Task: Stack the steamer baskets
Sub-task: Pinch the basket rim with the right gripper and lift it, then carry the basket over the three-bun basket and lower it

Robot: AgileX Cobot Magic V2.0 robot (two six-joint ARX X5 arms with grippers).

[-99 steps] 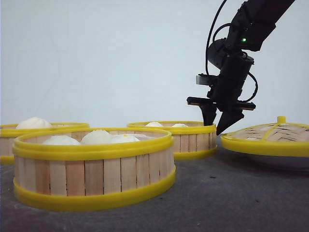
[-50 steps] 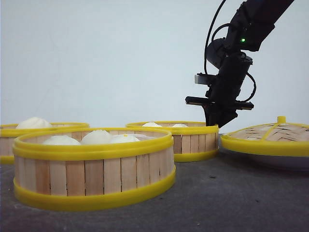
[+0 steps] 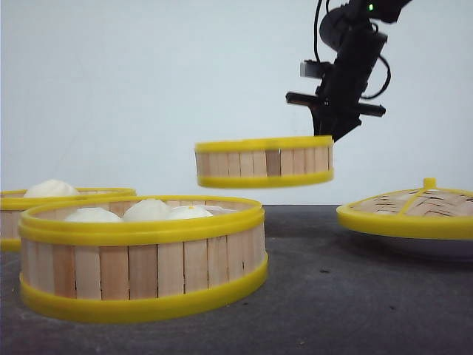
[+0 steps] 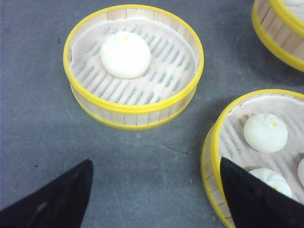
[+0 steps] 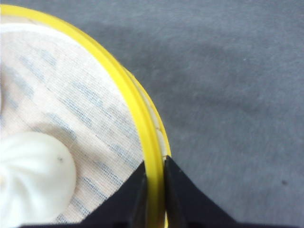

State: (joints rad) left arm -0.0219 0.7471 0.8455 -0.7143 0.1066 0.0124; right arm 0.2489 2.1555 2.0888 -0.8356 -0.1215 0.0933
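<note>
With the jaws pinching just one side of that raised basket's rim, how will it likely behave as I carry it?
The raised basket hangs level from the right gripper, so it is probably stiff and light. The rim looks like smooth plastic, so it may slip or pivot. The two buns lie loose inside and could roll if it tilts.

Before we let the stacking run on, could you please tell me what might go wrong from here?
The right gripper pinches only one edge of the lifted slatted wooden steamer basket with yellow rims, which hangs slightly tilted, so it could slip or tip further. The two white buns inside could roll. Lowering it off-centre onto the near three-bun basket might squash its buns.
</note>
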